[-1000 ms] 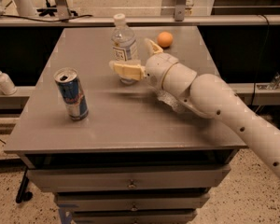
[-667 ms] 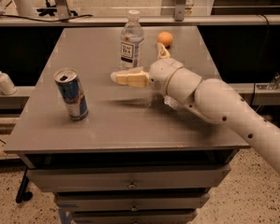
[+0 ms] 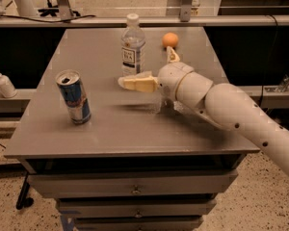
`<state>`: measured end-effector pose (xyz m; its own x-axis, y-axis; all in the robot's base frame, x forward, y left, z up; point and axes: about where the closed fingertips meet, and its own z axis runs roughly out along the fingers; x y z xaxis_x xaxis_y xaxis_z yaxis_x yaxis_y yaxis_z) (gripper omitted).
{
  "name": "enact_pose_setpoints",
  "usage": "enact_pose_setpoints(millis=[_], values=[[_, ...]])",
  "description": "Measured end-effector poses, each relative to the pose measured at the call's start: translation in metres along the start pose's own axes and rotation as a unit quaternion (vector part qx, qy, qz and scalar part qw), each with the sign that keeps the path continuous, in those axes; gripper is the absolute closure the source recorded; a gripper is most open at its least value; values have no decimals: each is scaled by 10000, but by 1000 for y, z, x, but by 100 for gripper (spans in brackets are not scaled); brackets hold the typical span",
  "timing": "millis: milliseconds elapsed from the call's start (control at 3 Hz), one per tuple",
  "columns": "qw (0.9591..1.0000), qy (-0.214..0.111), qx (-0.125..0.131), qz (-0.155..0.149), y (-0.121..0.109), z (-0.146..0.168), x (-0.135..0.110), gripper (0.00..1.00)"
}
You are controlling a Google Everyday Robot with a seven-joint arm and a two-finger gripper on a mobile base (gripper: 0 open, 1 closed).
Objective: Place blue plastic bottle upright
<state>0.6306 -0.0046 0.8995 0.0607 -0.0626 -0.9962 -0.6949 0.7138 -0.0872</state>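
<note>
The blue plastic bottle is clear with a white cap and a white label. It stands upright on the grey table, at the back middle. My gripper is open and empty, just to the front right of the bottle and apart from it. One cream finger points left below the bottle's base. The other finger points toward the back.
A blue-and-silver drink can stands at the table's front left. An orange ball lies at the back right, close to my upper finger. A white pump dispenser stands on a ledge left of the table. Drawers sit below the tabletop.
The bottle was tilted at my gripper a second ago and now stands upright and free. My gripper has let go and drawn back toward the front.
</note>
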Motion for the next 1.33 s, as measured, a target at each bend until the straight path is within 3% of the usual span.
enact_pose_setpoints(millis=[667,1333], values=[[9998,131,120,-104,-6,-19,-4,0],[9984,311,410,-231,-21,-77,-26,0]])
